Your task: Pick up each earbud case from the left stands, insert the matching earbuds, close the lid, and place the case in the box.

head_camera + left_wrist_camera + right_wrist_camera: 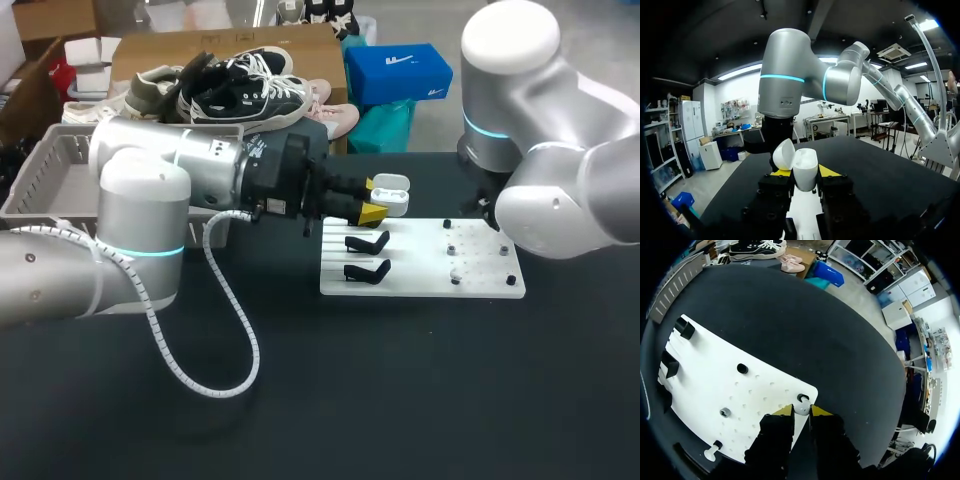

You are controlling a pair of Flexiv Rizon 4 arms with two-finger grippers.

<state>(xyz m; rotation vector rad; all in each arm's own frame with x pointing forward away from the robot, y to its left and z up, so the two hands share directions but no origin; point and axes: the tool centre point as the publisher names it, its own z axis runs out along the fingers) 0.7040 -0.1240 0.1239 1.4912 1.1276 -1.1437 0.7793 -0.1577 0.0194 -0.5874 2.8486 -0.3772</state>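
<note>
table (420, 400): black | white board (420, 282): flat on table, perforated

A: Silver-grey rounded shells on left arm (140, 215), cyan light ring, white spiral cable (235, 370) by a black wrist?
B: Yes. Same silver and cyan on right arm (560, 150), white cap on top; black left gripper (378, 200), yellow tips.

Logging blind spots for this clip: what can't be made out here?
1. Inside of the white open-lidded earbud case: it doesn't show in the left wrist view and is too small in the head view, so earbuds unknown.
2. Right claw: head view, hidden behind the right arm; right wrist view, grip at the flat white perforated board corner unclear.
3. Grey slatted plastic basket: head view, left arm covers part.
</note>
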